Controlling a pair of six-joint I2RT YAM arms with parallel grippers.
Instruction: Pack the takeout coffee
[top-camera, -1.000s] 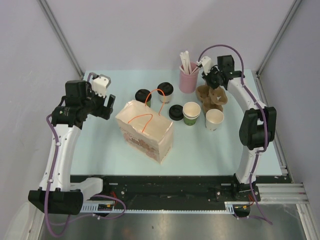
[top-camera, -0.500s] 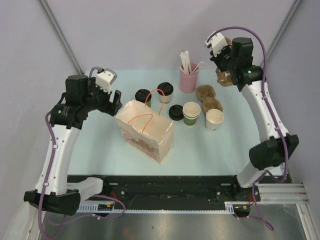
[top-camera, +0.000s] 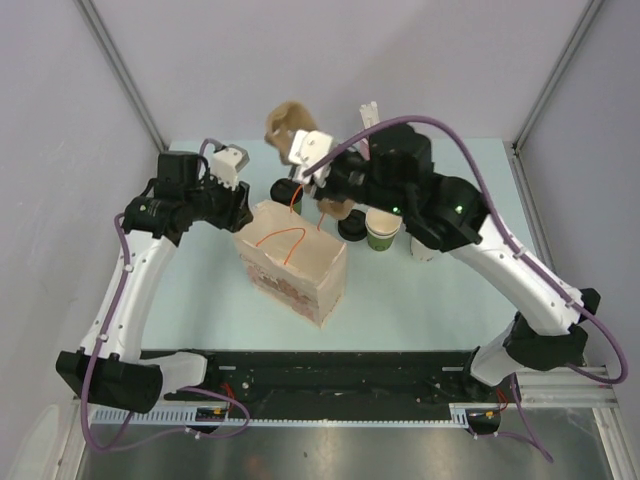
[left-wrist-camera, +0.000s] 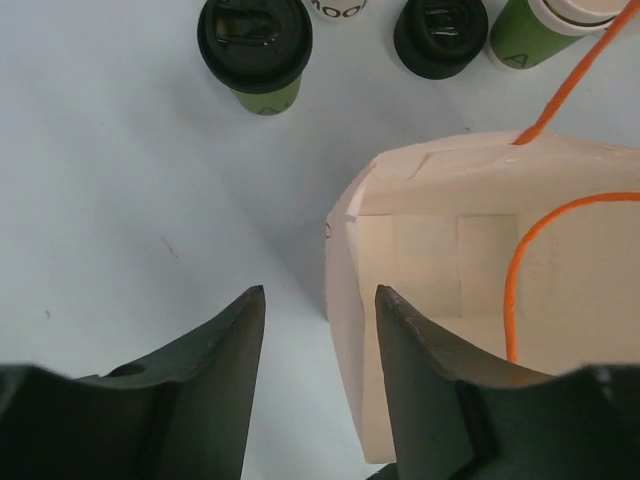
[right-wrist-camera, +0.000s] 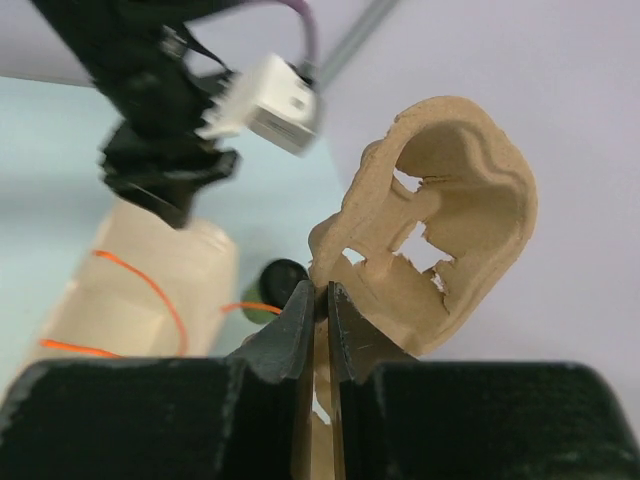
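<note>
The green cup (left-wrist-camera: 252, 52), black lid on, stands upright on the table (left-wrist-camera: 120, 180) at the upper left. Just right, the white lettered cup (left-wrist-camera: 335, 8) barely shows at the top edge.

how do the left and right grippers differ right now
The left gripper is open and empty; the right gripper is shut on a cardboard carrier. The left gripper sits low at the rim of the open bag; the right gripper is raised well above the table, carrier pointing up. Both are close to the bag.
</note>
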